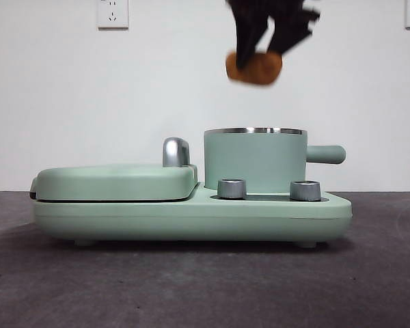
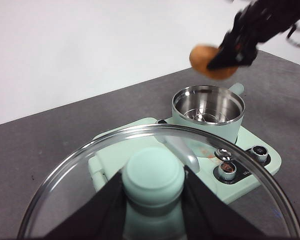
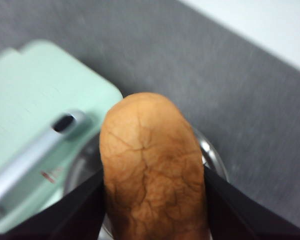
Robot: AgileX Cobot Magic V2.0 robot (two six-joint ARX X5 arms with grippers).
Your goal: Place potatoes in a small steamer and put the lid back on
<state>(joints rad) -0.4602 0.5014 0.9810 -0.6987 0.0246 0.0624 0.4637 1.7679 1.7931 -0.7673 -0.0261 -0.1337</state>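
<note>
Front view: potato (image 1: 254, 67) between right gripper's (image 1: 263, 51) jaws.

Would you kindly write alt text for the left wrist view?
The left hand grips a glass lid by its mint-green knob. Beyond it, the right hand holds an orange-brown potato above the open, empty steamer on a mint-green appliance.

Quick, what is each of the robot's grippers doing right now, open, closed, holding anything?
Left gripper: closed on the lid's green knob, held away from the steamer.
Right gripper: closed on the potato, above the open steamer.
</note>
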